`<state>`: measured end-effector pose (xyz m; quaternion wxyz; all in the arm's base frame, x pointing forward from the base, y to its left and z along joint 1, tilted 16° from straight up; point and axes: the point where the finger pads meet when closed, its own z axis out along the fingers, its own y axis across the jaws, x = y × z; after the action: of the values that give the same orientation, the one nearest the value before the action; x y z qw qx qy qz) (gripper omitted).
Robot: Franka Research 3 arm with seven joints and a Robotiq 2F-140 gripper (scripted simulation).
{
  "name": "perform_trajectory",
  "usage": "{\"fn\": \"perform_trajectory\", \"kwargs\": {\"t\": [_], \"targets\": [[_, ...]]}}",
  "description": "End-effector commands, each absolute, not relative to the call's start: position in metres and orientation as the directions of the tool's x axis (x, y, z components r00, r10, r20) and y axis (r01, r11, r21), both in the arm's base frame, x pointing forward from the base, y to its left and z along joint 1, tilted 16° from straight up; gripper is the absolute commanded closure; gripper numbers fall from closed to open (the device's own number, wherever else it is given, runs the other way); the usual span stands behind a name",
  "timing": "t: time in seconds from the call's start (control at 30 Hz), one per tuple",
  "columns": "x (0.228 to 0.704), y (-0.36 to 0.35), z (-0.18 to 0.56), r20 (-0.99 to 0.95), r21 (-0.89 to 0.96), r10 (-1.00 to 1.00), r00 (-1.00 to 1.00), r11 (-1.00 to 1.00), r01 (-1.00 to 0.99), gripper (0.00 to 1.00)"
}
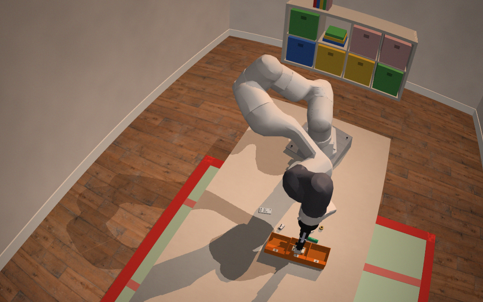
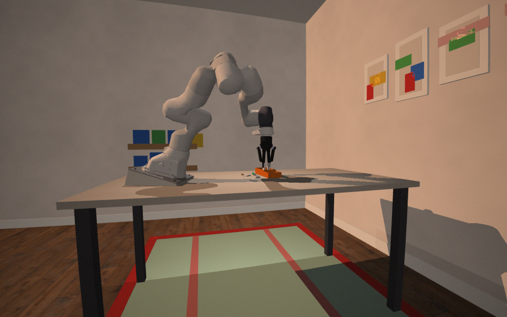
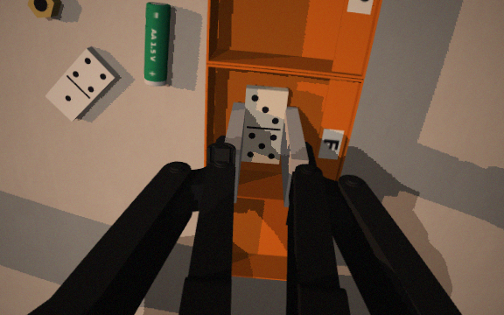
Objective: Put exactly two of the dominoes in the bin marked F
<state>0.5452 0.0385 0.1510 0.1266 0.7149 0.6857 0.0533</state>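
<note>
My gripper [image 3: 263, 124] is shut on a white domino [image 3: 264, 128] and holds it inside the middle compartment of the orange three-part bin, whose rim label reads F [image 3: 332, 143]. In the top view the gripper [image 1: 300, 248] hangs low over the bin's middle [image 1: 296, 252]. In the exterior view the fingertips [image 2: 266, 163] reach down into the bin [image 2: 268, 172]. A second domino [image 3: 80, 84] lies flat on the table left of the bin. A third domino [image 1: 265, 210] lies farther off on the table.
A green AA battery [image 3: 157, 43] lies beside the bin's left wall, also shown in the top view [image 1: 312, 238]. A brass nut [image 3: 41, 6] lies beyond it. A small white piece [image 1: 281, 226] lies near the bin's left end. The bin's other two compartments look empty.
</note>
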Motion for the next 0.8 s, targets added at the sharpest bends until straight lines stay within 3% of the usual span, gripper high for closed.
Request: {"fn": "perform_trajectory", "kwargs": {"t": [0.0, 0.1, 0.13, 0.77], "targets": [[0.5471, 0.0387, 0.1514, -0.095, 0.259, 0.994, 0.060, -0.034, 0.965, 0.87], [0.5470, 0.0386, 0.1514, -0.095, 0.259, 0.994, 0.060, -0.034, 0.965, 0.87], [0.5470, 0.0386, 0.1514, -0.095, 0.259, 0.994, 0.060, -0.034, 0.965, 0.81], [0.5464, 0.0389, 0.1540, -0.095, 0.259, 0.994, 0.060, -0.034, 0.965, 0.81]]}}
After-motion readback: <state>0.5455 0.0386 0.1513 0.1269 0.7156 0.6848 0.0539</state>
